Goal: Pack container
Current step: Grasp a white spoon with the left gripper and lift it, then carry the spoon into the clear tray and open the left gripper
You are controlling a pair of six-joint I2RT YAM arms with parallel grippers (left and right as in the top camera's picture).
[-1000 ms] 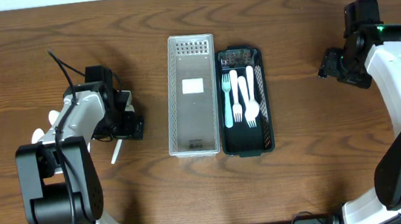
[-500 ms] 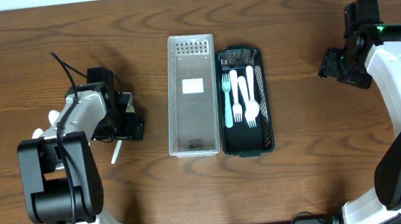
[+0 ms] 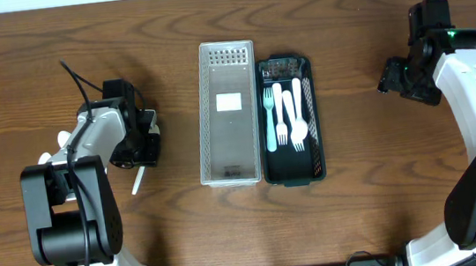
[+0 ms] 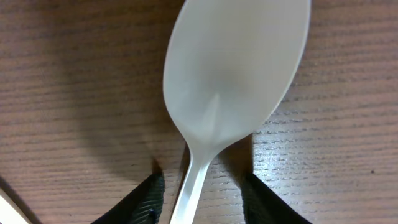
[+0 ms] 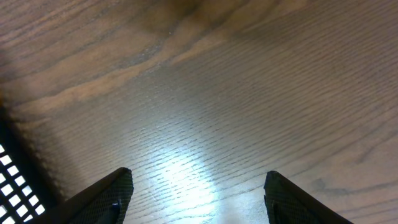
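A white plastic spoon (image 4: 236,81) lies bowl-up on the wooden table, filling the left wrist view. Its handle runs back between the fingers of my left gripper (image 4: 202,186), whose jaws stand close on either side with a small gap each way. From overhead, the left gripper (image 3: 138,148) is at the table's left, and a white handle end (image 3: 138,181) pokes out below it. In the middle stand a clear basket (image 3: 233,164) and a black tray (image 3: 294,173) holding a pale blue fork (image 3: 269,116) and white forks (image 3: 298,118). My right gripper (image 5: 199,186) hangs open over bare wood at the far right (image 3: 392,77).
More white utensil parts (image 3: 46,159) show from under the left arm. A corner of black mesh (image 5: 9,180) shows at the left edge of the right wrist view. The clear basket has a white label (image 3: 229,102) on its floor.
My left gripper's jaws have narrowed in around the spoon's handle. Neither arm has shifted otherwise, and the basket and tray stand where they were.
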